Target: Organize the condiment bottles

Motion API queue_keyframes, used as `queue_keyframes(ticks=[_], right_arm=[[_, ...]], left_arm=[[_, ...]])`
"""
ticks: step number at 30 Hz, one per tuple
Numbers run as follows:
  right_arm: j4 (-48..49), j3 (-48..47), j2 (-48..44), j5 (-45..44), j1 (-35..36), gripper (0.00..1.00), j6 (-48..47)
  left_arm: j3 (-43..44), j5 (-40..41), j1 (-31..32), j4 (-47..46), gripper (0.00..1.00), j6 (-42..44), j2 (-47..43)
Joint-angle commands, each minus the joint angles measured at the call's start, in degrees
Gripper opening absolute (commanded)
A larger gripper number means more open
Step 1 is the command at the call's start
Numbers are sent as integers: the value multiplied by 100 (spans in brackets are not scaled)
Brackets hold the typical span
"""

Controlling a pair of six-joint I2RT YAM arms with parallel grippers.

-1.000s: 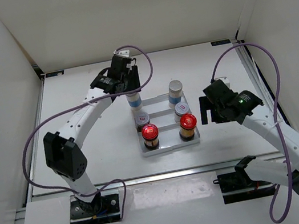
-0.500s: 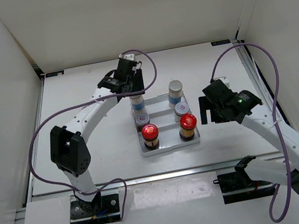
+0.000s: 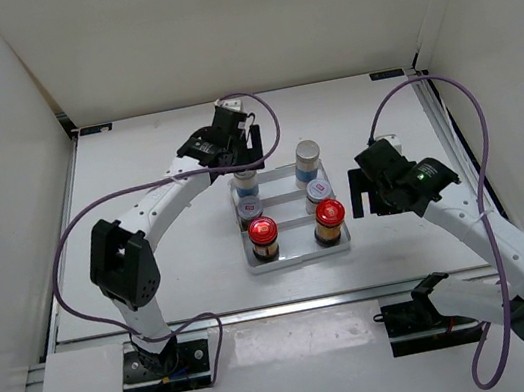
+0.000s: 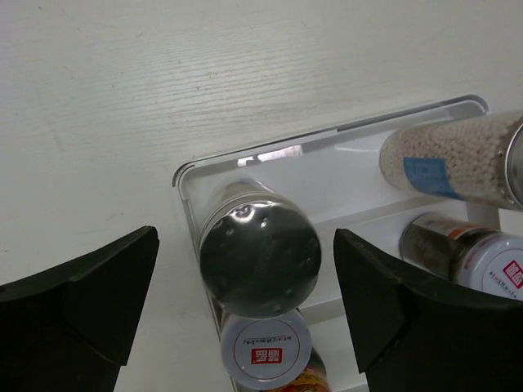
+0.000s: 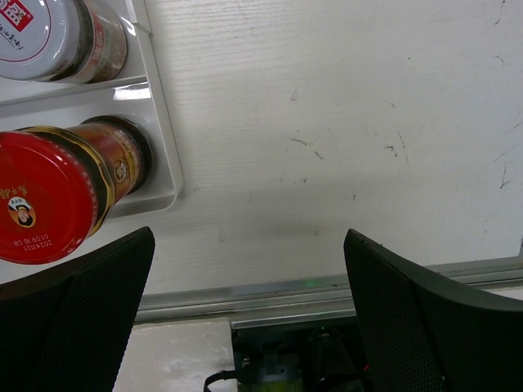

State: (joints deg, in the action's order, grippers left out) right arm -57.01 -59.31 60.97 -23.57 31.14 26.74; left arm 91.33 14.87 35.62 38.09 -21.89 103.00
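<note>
A white stepped tray [image 3: 297, 249] holds the condiment bottles in three rows. Two red-capped amber bottles [image 3: 262, 230] [image 3: 329, 212] stand in front, and two white-lidded jars [image 3: 250, 207] [image 3: 318, 191] stand in the middle row. One silver-capped bottle [image 3: 307, 155] stands at the back right. The other silver-capped bottle [image 4: 260, 257] stands upright in the tray's back-left corner. My left gripper [image 4: 245, 245] hangs open right above it, its fingers [image 4: 82, 302] apart from the cap on both sides. My right gripper [image 5: 249, 245] is open and empty over bare table to the right of the tray [image 5: 159, 122].
White walls close in the table on three sides. A metal rail [image 5: 327, 290] runs along the near table edge below the right gripper. Purple cables [image 3: 472, 118] loop over both arms.
The left gripper carried the silver-capped bottle a little right to the tray's back-left corner and opened off it. The right arm has not moved.
</note>
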Motion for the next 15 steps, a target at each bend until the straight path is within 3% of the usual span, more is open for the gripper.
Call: queue_keyframes(ticks=[1,9,15], right_arm=[[68,7,55,11,-11,100,-29],[68,7,55,-42,-11,100,24],[-63,-107,55,-226,94,100,216]], left_arm=[[-19,235,16,-231,100,-61,-122],[-27,999,16,-74,100,580,-1087],[-1185,2133,16,-73,100,1379,-3160]])
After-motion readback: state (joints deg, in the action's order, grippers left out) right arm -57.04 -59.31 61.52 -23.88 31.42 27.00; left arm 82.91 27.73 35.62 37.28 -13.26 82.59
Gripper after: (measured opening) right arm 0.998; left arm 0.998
